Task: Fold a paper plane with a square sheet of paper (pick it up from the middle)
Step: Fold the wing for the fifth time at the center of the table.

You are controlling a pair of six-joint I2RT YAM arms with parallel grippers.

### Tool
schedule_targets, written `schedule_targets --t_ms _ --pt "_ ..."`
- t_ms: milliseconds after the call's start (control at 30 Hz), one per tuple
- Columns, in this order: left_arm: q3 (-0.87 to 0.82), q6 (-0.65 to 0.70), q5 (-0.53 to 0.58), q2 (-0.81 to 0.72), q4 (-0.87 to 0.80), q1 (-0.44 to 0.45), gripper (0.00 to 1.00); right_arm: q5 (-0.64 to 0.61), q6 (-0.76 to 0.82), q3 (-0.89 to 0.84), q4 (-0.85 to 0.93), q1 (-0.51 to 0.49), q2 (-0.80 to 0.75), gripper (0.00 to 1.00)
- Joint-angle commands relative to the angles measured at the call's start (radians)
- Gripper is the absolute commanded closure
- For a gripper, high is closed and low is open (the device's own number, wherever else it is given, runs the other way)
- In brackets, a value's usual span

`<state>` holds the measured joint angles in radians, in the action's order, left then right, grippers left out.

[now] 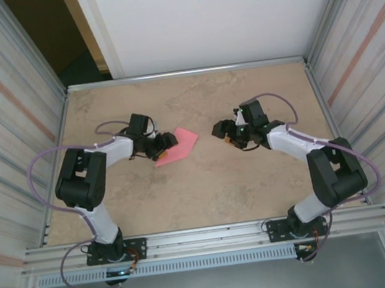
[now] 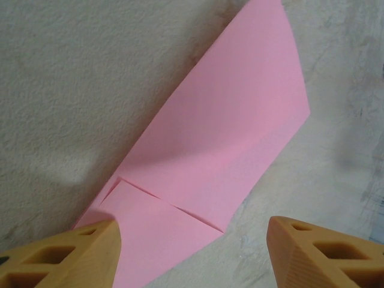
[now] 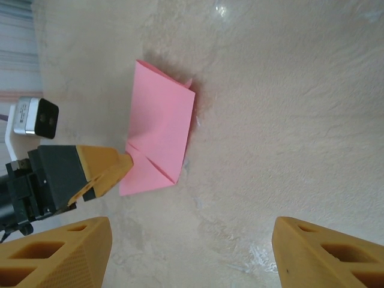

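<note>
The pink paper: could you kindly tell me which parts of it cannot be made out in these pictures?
- Top view: the pink paper's creases are too small to read; the left gripper covers its left end.
- Left wrist view: its lower tip is cut off by the bottom edge and partly behind a finger.
- Right wrist view: the left gripper's finger hides one corner, so contact cannot be told.

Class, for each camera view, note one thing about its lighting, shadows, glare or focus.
Top external: the light is even, and the ribbed side walls splay outward, a wide-lens effect. Left wrist: a soft shadow darkens the table left of the folded pink paper, whose creases read sharply. Right wrist: small bright glare spots sit on the table, and the paper's edges are crisp.
</note>
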<state>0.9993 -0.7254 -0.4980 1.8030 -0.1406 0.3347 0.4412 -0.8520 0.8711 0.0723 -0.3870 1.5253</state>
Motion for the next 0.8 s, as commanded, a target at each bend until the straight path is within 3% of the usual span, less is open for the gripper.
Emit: schedule_targets --t_ms 0,500,767 --pt "-0.016 -0.084 -0.014 0.022 -0.014 -0.005 0.35 -0.027 -0.105 0.015 0.001 -0.026 0.024 0.30" --pt "-0.209 -0.489 0.017 -0.052 0.128 0.135 0.46 -0.142 -0.393 -0.044 -0.067 -0.198 0.090 0.37" --pt "-0.247 -0.559 0.034 -0.057 0.156 0.147 0.53 -0.110 -0.477 -0.049 -0.140 -0.264 0.170 0.46"
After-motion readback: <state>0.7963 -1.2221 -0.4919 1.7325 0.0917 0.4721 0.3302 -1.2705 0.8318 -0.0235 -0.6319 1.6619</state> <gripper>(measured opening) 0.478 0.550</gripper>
